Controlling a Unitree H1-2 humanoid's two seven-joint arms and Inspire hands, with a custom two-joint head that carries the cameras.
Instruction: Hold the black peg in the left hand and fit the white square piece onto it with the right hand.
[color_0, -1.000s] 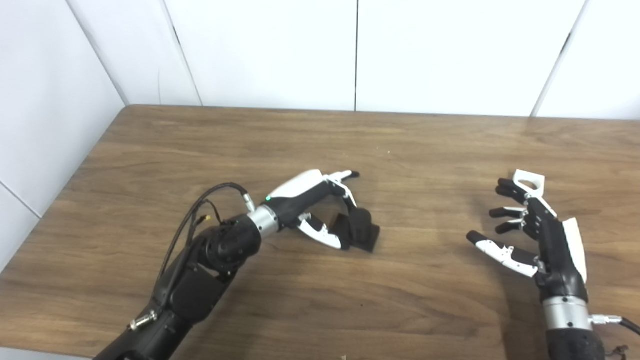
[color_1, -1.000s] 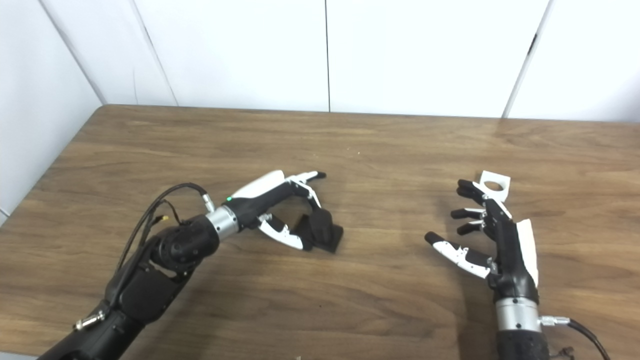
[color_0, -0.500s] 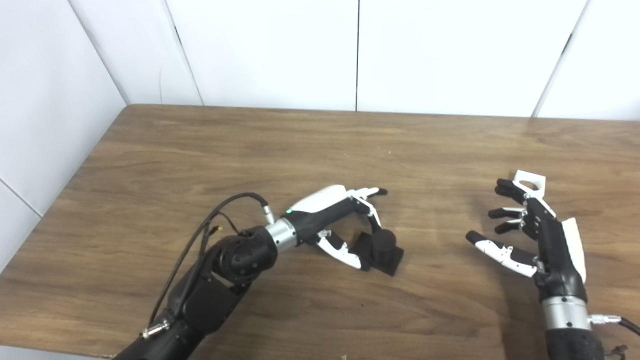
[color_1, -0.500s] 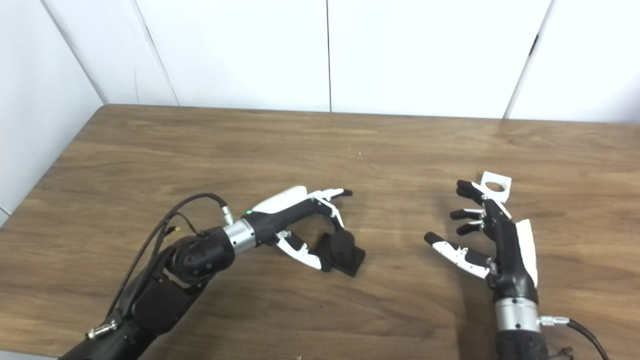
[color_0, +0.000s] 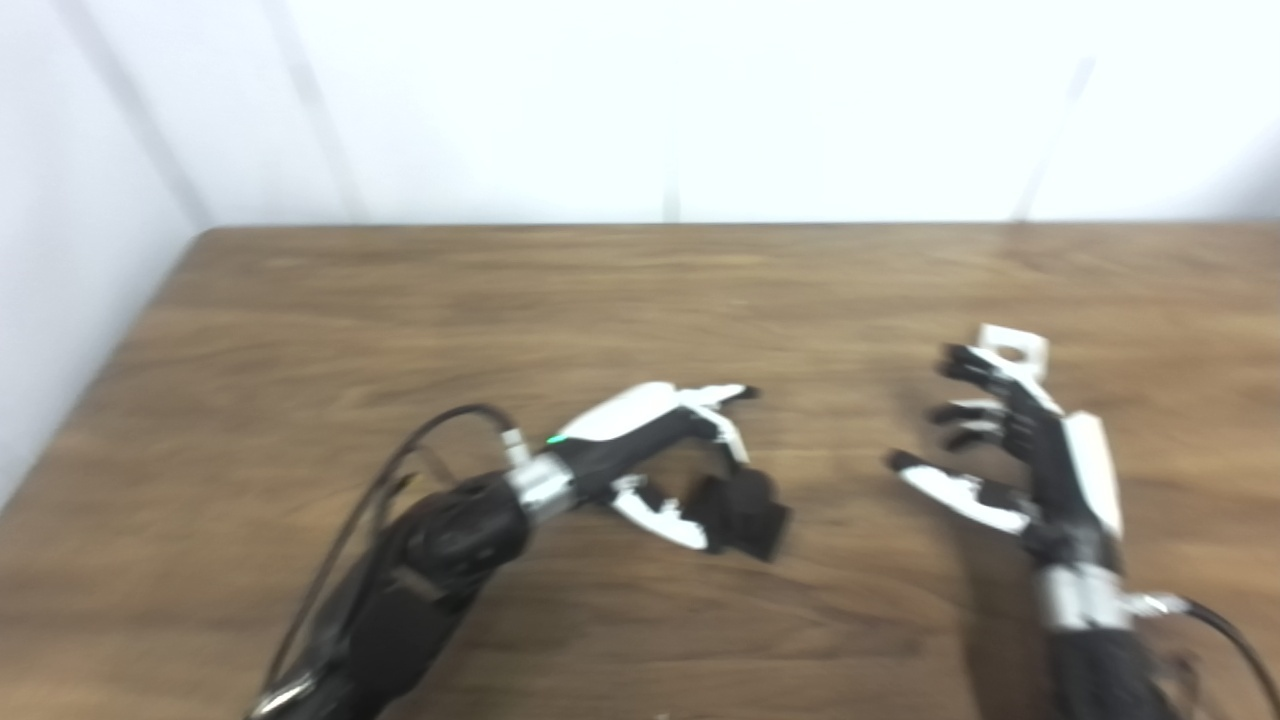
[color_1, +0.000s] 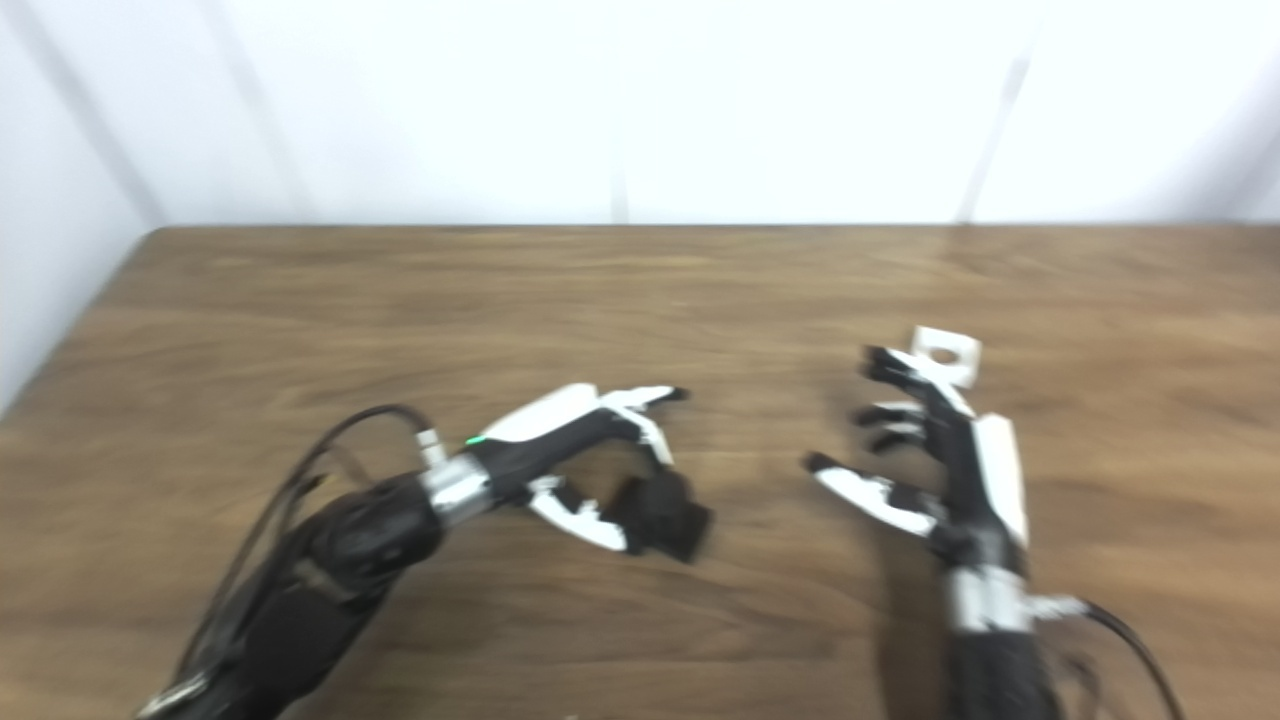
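Note:
Both views are blurred. The black peg (color_0: 748, 512), a short cylinder on a square base, sits tilted at the table's middle, pinched between the thumb and curled fingers of my left hand (color_0: 665, 450); one finger of that hand points straight out above it. It also shows in the right eye view (color_1: 668, 516). My right hand (color_0: 1015, 465) is open at the right with fingers spread and holds nothing. The white square piece (color_0: 1012, 348) with a round hole lies on the table just beyond its fingertips.
The brown wooden table (color_0: 420, 320) has its left edge at the far left and white wall panels behind its back edge. A black cable (color_0: 430, 440) loops from my left wrist.
My left hand has moved the black peg to the right and nearer the front. The right hand and white piece have kept their places. The whole picture has shifted and blurred, so the camera moved.

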